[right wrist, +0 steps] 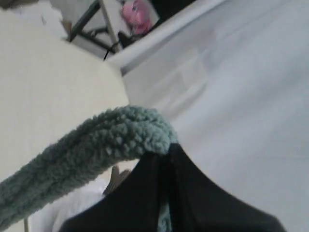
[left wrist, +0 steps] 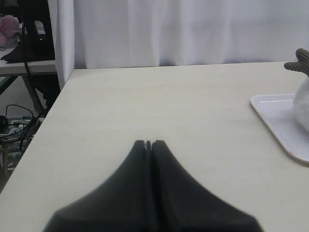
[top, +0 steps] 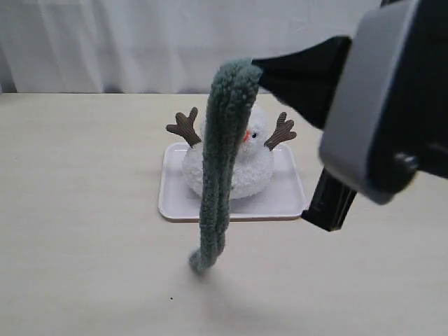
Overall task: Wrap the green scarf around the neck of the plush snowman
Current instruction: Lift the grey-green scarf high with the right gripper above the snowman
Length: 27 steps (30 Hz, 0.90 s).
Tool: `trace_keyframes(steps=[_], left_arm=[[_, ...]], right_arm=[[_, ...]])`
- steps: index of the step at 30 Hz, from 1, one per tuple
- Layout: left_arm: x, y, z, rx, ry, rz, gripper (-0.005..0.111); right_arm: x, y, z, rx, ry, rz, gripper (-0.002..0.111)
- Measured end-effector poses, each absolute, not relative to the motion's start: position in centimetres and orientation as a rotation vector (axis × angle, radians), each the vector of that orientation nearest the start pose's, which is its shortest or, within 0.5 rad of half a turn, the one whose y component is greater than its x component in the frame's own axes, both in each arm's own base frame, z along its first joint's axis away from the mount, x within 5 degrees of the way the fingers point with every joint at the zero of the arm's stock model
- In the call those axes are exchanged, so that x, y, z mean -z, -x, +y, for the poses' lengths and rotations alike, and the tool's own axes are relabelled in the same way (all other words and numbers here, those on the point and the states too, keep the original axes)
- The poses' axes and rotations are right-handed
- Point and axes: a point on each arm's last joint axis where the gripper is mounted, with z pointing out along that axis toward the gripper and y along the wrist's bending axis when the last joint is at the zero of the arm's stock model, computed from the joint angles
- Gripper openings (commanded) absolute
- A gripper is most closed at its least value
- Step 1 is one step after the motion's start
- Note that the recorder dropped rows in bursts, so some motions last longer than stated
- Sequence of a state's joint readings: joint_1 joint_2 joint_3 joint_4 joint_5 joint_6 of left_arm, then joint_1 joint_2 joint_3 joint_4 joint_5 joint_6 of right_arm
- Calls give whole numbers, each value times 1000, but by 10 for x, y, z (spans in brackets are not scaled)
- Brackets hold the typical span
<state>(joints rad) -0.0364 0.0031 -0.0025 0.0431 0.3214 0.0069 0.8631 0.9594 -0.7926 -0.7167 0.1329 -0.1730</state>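
The right fingers (right wrist: 145, 198) clench the scarf (top: 220, 168) at its fold. Seemingly soft, light and limp, it dangles doubled before the snowman (top: 257, 166) on its tray (top: 287, 199). The left fingers (left wrist: 140, 183) are pressed together, empty.

This looks like a robot test lab. A pale wood-look tabletop (top: 84, 210) is screened along the top of the exterior view by a plain white curtain (top: 175, 42). At the far left of the left wrist view, loose cables (left wrist: 14, 128) trail over the floor below a side desk (left wrist: 24, 67) carrying dark equipment (left wrist: 36, 29).
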Motion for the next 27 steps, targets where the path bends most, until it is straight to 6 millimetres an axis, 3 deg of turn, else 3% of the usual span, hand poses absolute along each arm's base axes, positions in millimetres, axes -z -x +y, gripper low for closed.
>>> trace_keyframes(steps=[3, 7, 14, 18, 20, 27], left_arm=[[-185, -54, -1, -16, -60, 1804, 0], [-185, -54, -1, -20, -66, 1804, 0], [-185, -54, -1, -20, -66, 1804, 0], [-185, -54, -1, -20, -66, 1804, 0], [-185, -54, -1, -20, -66, 1804, 0], [-185, -54, -1, -20, -66, 1804, 0]], right_arm=[[-379, -131, 150, 17, 1222, 1078, 4], [-384, -127, 149, -11, 1200, 1030, 4], [-384, -138, 163, 8, 1238, 1023, 4], [-387, -172, 176, 58, 1223, 1090, 4], [-385, -204, 176, 72, 1156, 1184, 4], [-354, -270, 176, 43, 1057, 1254, 4]])
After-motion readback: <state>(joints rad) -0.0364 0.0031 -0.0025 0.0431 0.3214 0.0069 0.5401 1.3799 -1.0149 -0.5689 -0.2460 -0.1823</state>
